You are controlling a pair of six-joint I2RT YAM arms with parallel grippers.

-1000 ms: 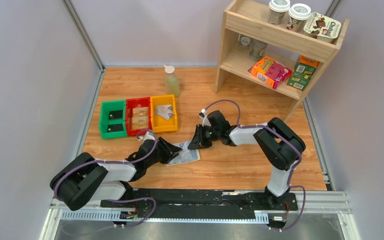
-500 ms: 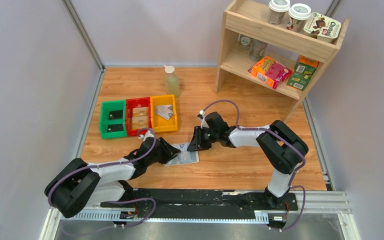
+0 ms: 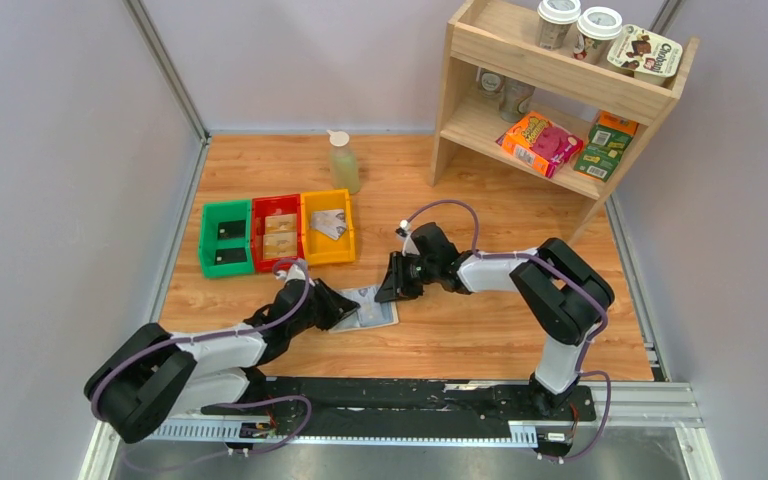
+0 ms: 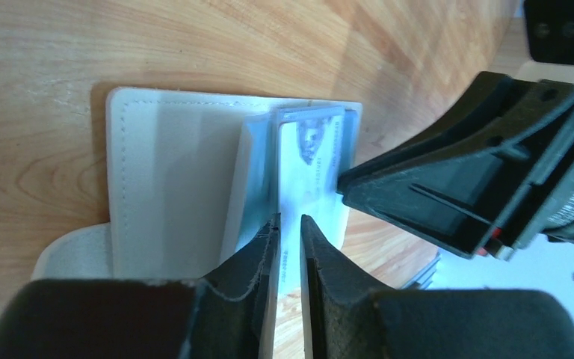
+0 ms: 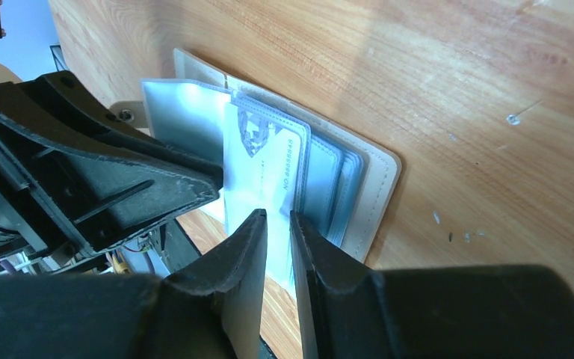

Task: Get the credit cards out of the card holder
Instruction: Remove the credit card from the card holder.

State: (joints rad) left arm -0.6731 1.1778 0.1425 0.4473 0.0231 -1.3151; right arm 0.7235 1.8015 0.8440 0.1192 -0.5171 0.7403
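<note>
Both arms extend low across the table (image 3: 480, 335) and meet at the card holder (image 3: 378, 314), which lies open near the yellow bin (image 3: 328, 257). Left gripper (image 4: 288, 221) and right gripper (image 5: 277, 217) face each other, jaws nearly closed, each at the same silvery grey card (image 5: 260, 170) lying flat in the holder's sleeve

The left hand (image 3: 338, 305) has edged back along the card holder (image 3: 374, 310).
</note>
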